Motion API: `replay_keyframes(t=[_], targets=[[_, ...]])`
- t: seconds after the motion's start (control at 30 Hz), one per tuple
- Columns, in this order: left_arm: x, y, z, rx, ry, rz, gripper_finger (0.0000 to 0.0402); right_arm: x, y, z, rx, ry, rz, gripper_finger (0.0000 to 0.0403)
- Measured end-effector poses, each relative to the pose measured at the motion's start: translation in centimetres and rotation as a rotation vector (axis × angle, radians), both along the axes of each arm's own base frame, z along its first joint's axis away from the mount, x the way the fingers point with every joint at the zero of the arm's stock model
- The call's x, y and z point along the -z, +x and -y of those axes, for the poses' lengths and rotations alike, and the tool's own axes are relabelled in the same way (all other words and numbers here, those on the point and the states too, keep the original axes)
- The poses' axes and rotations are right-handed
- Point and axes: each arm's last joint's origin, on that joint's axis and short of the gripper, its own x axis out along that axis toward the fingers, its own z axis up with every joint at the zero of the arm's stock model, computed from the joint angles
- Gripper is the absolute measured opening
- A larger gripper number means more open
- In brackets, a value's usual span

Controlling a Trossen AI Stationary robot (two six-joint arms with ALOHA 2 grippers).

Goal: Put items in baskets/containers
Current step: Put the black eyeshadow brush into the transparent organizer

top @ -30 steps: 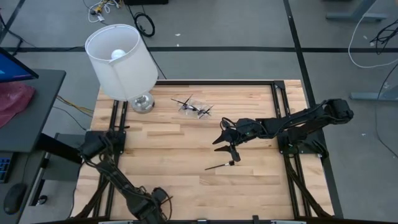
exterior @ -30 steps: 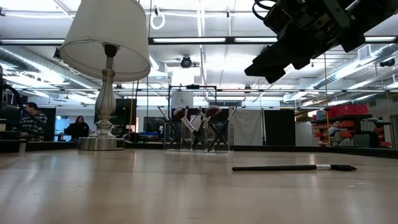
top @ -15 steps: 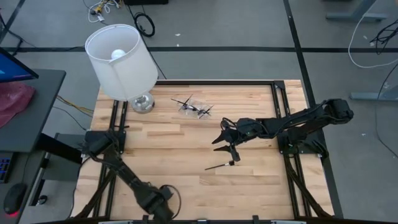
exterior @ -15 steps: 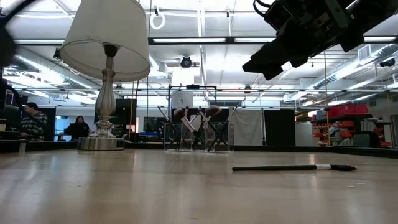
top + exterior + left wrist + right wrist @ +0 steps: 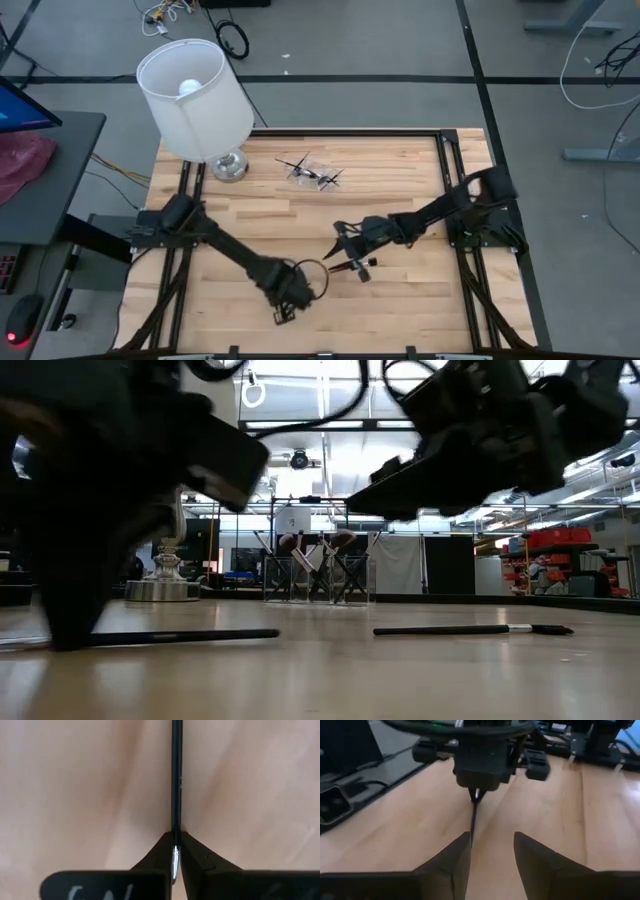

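Observation:
My left gripper (image 5: 288, 298) points down near the table's front middle, shut on a thin dark makeup brush (image 5: 185, 634). In the right wrist view this brush (image 5: 473, 817) reaches from the left gripper toward my right gripper (image 5: 492, 851). My right gripper is open and slants down over the table's middle (image 5: 348, 250). A second brush (image 5: 347, 267) lies flat on the wood under it, also in the low view (image 5: 470, 629). The clear container (image 5: 315, 173) stands at the far middle with several brushes upright in it (image 5: 315, 565). My left gripper pinches the brush between its two fingers at the shiny metal part (image 5: 175, 861) near one end. The fingers come from above and lie across the brush. The dark handle (image 5: 176, 780) runs out level, low over the wood; whether it touches the table I cannot tell.
A lamp with a white shade (image 5: 195, 95) stands at the table's far left corner, its metal foot (image 5: 160, 590) on the wood. Black frame rails (image 5: 445, 170) run along the table's sides. Bare wood lies between the container and the grippers.
My left gripper has swung from the near edge toward the table's middle and right, rolling as it went, and now shows in the low view with the brush. My right gripper has come down and toward the left arm, over the lying brush, which has kept still.

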Motion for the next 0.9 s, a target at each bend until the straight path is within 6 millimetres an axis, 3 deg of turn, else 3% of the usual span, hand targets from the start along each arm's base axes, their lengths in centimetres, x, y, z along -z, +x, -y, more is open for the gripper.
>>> replay_keyframes(t=[0.27,0.5,0.73,0.9], targets=[[-1.1,2.2,-2.9,0.113,0.098,0.066,0.0012,4.0,3.8,-0.7,0.009,0.010,-0.077,0.0155],[-1.4,3.0,-4.2,0.122,0.235,0.111,0.0016,7.1,5.0,-0.8,0.033,0.034,-0.147,0.0155],[-1.4,2.9,-4.1,0.119,0.221,0.103,0.0012,7.5,5.1,-0.3,0.059,0.008,-0.104,0.0154],[-1.5,2.8,-4.3,0.121,0.226,0.086,0.0014,6.5,5.1,-0.4,0.042,-0.003,-0.096,0.0154]])
